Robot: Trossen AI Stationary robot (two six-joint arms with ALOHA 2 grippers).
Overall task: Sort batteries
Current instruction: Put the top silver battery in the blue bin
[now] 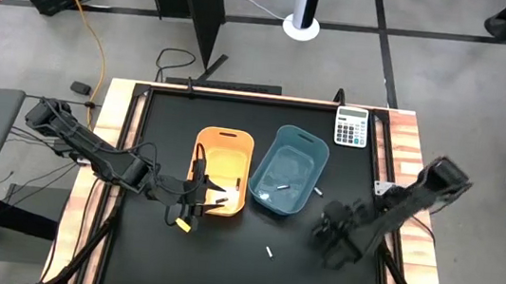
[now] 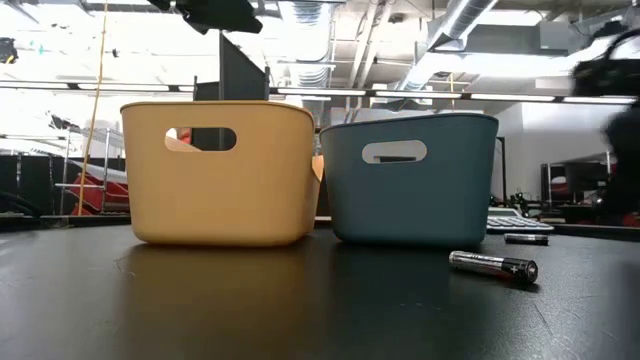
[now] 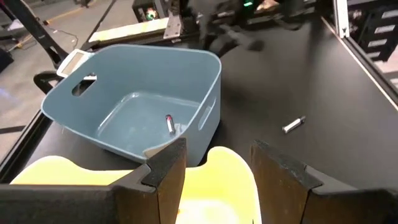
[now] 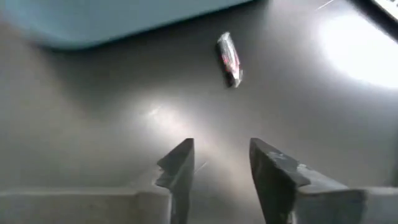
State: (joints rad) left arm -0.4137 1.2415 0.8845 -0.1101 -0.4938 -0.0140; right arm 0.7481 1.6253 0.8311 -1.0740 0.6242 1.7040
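Right pincer [image 4: 221, 163] hangs low over the matte black desk [image 1: 220, 263], its fingers parted with nothing between them. Left pincer [image 3: 217, 165] sits wide open over the yellow bin [image 1: 223, 170], empty too. Both bins are smooth, rounded plastic tubs with slot handles. One slim silver battery [image 3: 169, 123] lies inside the blue bin [image 1: 290, 170]. Another battery [image 1: 270, 252], small and cylindrical, rests on the bare desk in front of the bins, and a third [image 1: 318, 191] lies just beside the blue bin's right wall.
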